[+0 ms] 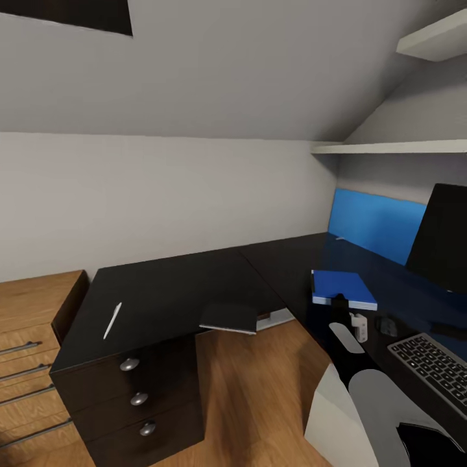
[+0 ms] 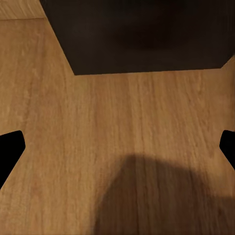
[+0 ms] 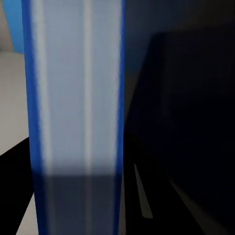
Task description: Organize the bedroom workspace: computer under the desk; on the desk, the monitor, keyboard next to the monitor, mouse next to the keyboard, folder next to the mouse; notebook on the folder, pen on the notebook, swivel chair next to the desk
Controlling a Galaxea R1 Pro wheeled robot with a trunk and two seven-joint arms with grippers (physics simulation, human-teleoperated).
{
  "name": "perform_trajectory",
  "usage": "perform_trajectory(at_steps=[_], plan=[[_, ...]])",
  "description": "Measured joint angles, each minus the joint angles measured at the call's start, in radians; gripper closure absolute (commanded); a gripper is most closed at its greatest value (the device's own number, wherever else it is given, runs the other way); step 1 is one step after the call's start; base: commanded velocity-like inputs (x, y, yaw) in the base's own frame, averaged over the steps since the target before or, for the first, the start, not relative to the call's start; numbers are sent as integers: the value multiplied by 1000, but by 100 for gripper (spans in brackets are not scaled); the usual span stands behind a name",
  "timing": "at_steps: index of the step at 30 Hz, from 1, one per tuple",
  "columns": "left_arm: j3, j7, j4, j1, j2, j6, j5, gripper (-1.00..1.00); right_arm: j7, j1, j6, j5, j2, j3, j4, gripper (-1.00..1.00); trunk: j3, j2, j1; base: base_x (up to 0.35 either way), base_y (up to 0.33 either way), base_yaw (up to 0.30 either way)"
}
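The right gripper (image 1: 342, 299) is pinching the blue folder (image 1: 342, 287) over the desk (image 1: 194, 279), near the mouse (image 1: 388, 326) and keyboard (image 1: 433, 366). The left gripper (image 2: 117, 147) is hanging wide open over the floor (image 2: 98, 122). The notebook (image 1: 230, 318) is sticking over the desk edge. The pen (image 1: 112, 320) is lying apart.

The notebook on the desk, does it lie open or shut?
Shut. The notebook lies flat with its dark cover up, partly over the desk edge; no pages are spread.
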Motion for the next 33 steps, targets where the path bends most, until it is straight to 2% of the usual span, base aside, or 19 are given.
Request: perform_trajectory(at_steps=[7, 14, 18, 20, 33], plan=[[-1, 0, -1, 0, 1, -3, 1, -100, 0, 0, 0, 0, 0, 0, 1, 100, 0, 0, 0, 0, 0, -8], [0, 1, 0, 0, 1, -5, 2, -100, 0, 0, 3, -1, -1, -1, 1, 100, -22, -49, 27, 0, 0, 0], [0, 1, 0, 0, 1, -5, 2, -100, 1, -1, 4, 27, -2, 0, -3, 100, -34, -77, 42, 0, 0, 0], [0, 1, 0, 0, 1, -5, 2, -100, 1, -1, 5, 26, -2, 0, -9, 100, -41, -91, 50, 0, 0, 0], [0, 0, 0, 0, 6, -5, 4, -100, 1, -1, 8, 26, -2, 0, -10, 100, -41, -91, 50, 26, 0, 0]])
